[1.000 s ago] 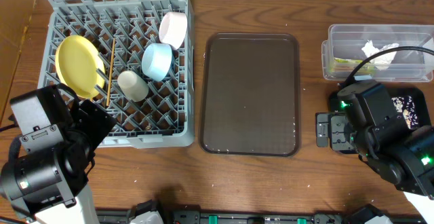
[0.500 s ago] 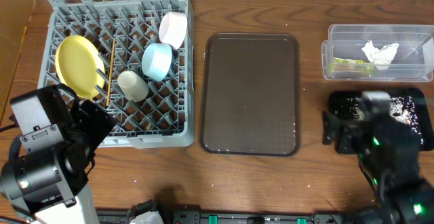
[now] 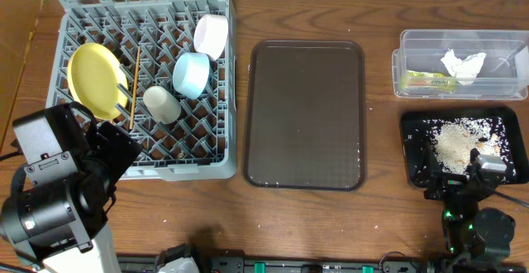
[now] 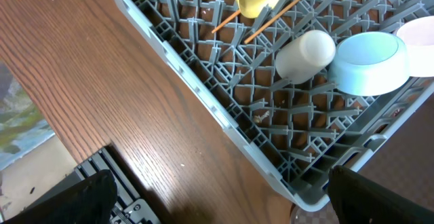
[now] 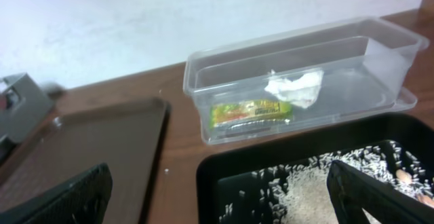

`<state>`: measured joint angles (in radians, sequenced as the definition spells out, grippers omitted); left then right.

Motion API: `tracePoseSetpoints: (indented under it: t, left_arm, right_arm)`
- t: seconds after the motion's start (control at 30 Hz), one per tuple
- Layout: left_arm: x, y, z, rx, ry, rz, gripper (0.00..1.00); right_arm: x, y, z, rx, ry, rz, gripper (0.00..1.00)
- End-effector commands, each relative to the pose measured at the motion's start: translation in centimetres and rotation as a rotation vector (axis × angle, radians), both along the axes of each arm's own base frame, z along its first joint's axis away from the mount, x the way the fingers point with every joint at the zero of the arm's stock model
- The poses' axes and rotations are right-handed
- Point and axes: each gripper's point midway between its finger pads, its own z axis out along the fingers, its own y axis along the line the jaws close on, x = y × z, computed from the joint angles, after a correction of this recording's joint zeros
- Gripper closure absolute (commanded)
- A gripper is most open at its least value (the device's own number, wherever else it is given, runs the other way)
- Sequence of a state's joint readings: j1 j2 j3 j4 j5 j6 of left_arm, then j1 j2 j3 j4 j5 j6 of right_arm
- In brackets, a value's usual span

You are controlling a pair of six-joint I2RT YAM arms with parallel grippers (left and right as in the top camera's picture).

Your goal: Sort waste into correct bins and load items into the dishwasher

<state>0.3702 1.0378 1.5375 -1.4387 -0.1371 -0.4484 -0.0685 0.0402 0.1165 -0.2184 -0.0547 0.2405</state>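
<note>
While both arms sit low in the overhead view, the left gripper point(image 4: 220, 200) and right gripper point(image 5: 220, 200) are spread wide, grasping nothing. Grey dish rack point(image 3: 186, 170) (upper left) carries the yellow plate point(image 3: 92, 79), chopsticks point(image 3: 133, 91), cream cup point(image 3: 162, 104), blue bowl point(image 3: 192, 73) and pinkish-white bowl point(image 3: 211, 35). Clear tub point(image 3: 504, 37), upper right, contains tissue point(image 3: 461, 63) and wrapper point(image 3: 428, 79). Black tray point(image 3: 407, 153), just below it, holds rice scraps point(image 3: 455, 141). Brown tray point(image 3: 306, 116) lies centre.

Table point(image 3: 378, 74): rack point(image 3: 178, 170), brown tray point(image 3: 306, 116), tub point(image 3: 463, 34), bin point(image 3: 411, 161)
</note>
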Motion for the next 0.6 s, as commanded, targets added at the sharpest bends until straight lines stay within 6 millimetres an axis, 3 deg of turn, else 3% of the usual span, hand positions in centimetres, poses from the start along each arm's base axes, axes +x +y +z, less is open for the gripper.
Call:
tracePoseSetpoints:
  t: [0.0, 0.23, 0.57]
  left_arm:
    - [0.0, 0.0, 0.1, 0.003, -0.001, 0.002, 0.00]
    - [0.0, 0.0, 0.1, 0.003, -0.001, 0.002, 0.00]
    - [0.0, 0.0, 0.1, 0.003, -0.001, 0.002, 0.01]
  right_arm:
    - [0.4, -0.1, 0.0, -0.012, -0.065, 0.017, 0.01]
    - [0.6, -1.3, -0.1, -0.120, -0.104, -0.016, 0.01]
    - [0.6, -1.4, -0.9, -0.247, -0.069, -0.011, 0.01]
